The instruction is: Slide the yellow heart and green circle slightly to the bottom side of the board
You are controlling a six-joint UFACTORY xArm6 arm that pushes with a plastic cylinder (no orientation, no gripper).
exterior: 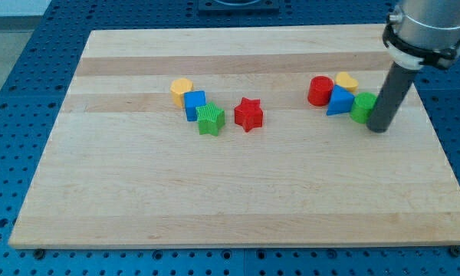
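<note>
A: Starting from the bottom edge of the tabletop (238,199), what does the scene hold?

B: The nearest stretch of wood carries no blocks. Further up, toward the middle left, sits a group: a green block (210,120) with ridged sides lowest, a blue block (195,104) touching it up and to the left, and a yellow block (182,90) touching that one above. A red star (248,114) stands just beside the green block, on its right, apart from it.

A: And the right side?

B: Near the right edge there is a second cluster. The robot's tip (378,128) rests on the tabletop, pressed against the right side of the green circle (362,107). A blue triangular block (339,101) touches the green circle on its left, and a red cylinder (319,91) sits just left of the triangle. The yellow heart (346,81) lies behind the triangle, farthest toward the top edge in this group, up and left of the green circle.

A: How is the end effector set, apart or together?

B: It is a plain dark rod with nothing to spread or close, and it holds nothing; it only stands beside the green circle.
</note>
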